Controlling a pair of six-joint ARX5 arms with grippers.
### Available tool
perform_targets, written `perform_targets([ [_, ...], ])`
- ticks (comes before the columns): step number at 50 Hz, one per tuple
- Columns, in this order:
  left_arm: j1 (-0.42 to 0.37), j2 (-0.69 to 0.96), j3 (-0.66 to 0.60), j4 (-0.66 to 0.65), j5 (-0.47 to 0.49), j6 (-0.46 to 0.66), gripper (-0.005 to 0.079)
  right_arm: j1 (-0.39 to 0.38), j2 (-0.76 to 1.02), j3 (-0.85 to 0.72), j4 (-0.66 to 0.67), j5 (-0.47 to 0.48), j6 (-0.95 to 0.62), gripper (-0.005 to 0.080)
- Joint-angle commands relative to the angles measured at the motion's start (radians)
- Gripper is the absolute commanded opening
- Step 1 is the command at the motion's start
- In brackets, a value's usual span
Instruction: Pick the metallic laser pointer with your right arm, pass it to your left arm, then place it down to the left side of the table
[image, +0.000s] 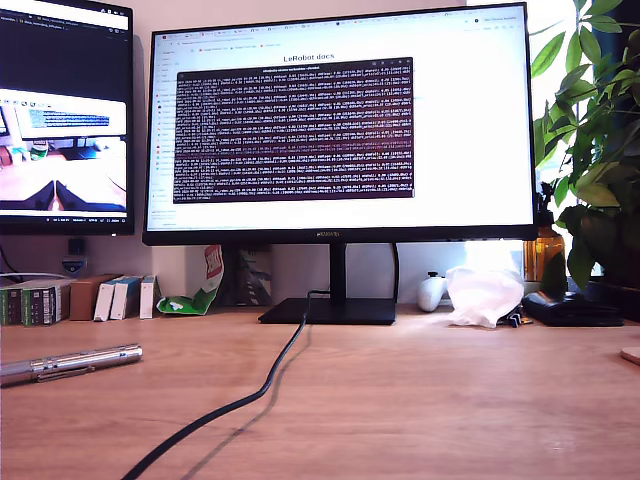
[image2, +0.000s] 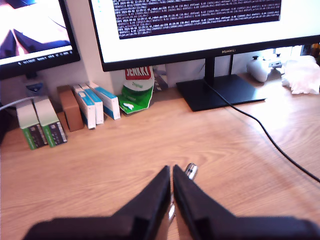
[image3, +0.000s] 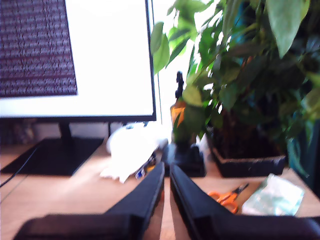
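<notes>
My first gripper (image2: 172, 169) has its jaws pinched nearly together, just a thin slit between the tips. The laser pointer (image2: 190, 170) pokes out right beside one tip, and a shiny sliver shows low in the slit, so I honestly can't tell whether I'm gripping it or just hovering over it. My second gripper (image3: 166, 167) is also closed down to a narrow gap with nothing in it, hanging above the table near a crumpled white tissue (image3: 127, 152) and orange scissors (image3: 225, 196), with the potted plant (image3: 240, 85) behind.

In the exterior view neither arm shows. The laser pointer (image: 70, 362) lies flat on the table (image: 400, 400) at the exterior view's left, close to the front edge, well apart from the black cable (image: 240, 400) that runs from the monitor stand (image: 330, 310) toward the camera. Small boxes (image2: 65, 117) line the wall past it.

What could go wrong: the thing is slim, round and slick, so if I'm off-centre it'll roll or squirt out sideways when I squeeze. A grab near the end would also let it droop, which makes the handover to the other arm awkward. And the two grippers look far apart, so carrying it across means crossing that cable without snagging.
</notes>
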Motion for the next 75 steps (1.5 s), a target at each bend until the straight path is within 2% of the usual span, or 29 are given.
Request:
perform_targets([
  [1,0.000,-0.019,-0.027,0.004,-0.008,-0.019,-0.0018,0.005,-0.007,-0.020,-0.003,-0.009,0.008,-0.0010],
  [6,0.000,-0.010,-0.035,-0.005,-0.029,-0.029,-0.0018,0.006,-0.007,-0.021,-0.020,-0.006,0.007,-0.0010],
  [12,0.000,-0.013,-0.053,-0.030,-0.132,-0.069,-0.0018,0.004,-0.007,-0.041,-0.046,0.004,-0.004,-0.0010],
  [17,0.000,-0.013,-0.085,-0.029,-0.172,-0.104,-0.0018,0.004,-0.007,-0.082,-0.061,0.034,-0.007,-0.0010],
  [34,0.000,-0.013,-0.097,-0.024,-0.195,-0.133,-0.0018,0.005,-0.007,-0.080,-0.076,0.041,-0.019,-0.0010],
  [39,0.000,-0.013,-0.097,-0.025,-0.198,-0.142,-0.0018,0.005,-0.007,-0.080,-0.087,0.042,0.027,-0.0010],
  [44,0.000,-0.013,-0.097,-0.024,-0.190,-0.182,-0.0018,0.005,-0.007,-0.080,-0.085,0.042,0.023,-0.0010],
  [75,0.000,-0.013,-0.097,-0.022,-0.191,-0.181,-0.0018,0.005,-0.007,-0.080,-0.085,0.042,0.023,-0.0010],
])
